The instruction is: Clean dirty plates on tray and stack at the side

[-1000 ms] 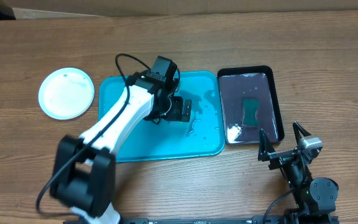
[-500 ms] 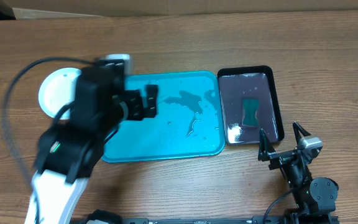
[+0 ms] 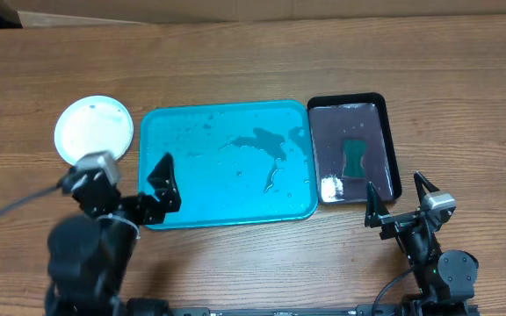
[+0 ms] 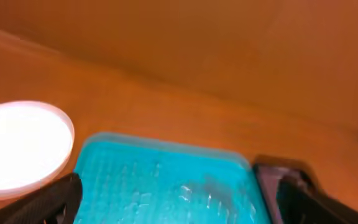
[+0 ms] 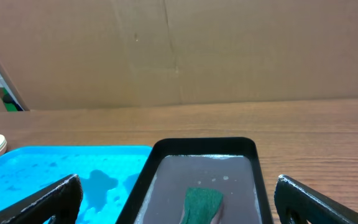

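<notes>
Left gripper (image 3: 161, 183) has swung back off the tray (image 3: 209, 189) to its near-left corner, jaws apart, empty. Right gripper (image 3: 393, 184) waits near-right of the tray, spread too. The tray's wet and bare now, with the plates (image 3: 95, 132) stacked just off its far-left corner, so the job looks finished. Wooden table (image 3: 235, 61), cardboard wall (image 5: 166, 50) beyond.

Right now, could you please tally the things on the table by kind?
Trays: 2, turquoise tray and black tray
Sponge: 1
Plate stack: 1, count within hidden
Total: 4
</notes>
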Controlling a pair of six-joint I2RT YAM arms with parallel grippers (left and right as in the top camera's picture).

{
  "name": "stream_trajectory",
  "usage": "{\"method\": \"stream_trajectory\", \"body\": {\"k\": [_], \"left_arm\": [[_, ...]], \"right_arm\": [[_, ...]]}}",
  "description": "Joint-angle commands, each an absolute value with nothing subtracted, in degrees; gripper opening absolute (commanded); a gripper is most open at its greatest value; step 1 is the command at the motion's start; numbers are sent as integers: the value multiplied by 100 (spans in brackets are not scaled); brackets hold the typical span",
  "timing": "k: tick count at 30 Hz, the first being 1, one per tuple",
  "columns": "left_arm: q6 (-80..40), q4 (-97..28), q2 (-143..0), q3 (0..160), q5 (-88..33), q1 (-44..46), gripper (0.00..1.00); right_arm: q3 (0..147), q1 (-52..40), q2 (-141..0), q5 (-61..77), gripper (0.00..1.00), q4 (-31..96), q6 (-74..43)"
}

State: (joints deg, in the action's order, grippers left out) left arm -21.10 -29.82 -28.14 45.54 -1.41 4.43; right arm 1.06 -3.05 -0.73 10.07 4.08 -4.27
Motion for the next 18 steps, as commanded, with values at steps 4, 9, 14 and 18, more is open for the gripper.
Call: {"method": "stream_trajectory", "body": {"k": [4, 9, 14, 18], "left_arm": [[-2257, -139, -1282, 2755, -108, 189, 100], [-2255, 1068, -416, 1833, -108, 5, 100], [-2259, 1354, -27, 1356, -108, -130, 100], [-2255, 1347, -21, 1223, -106, -148, 100]], "right_arm": [[45, -287, -16, 950, 100, 379, -449], [45, -287, -16, 952, 100, 379, -447], [45, -287, -16, 952, 100, 379, -447], [45, -287, -16, 952, 100, 379, -447]]}}
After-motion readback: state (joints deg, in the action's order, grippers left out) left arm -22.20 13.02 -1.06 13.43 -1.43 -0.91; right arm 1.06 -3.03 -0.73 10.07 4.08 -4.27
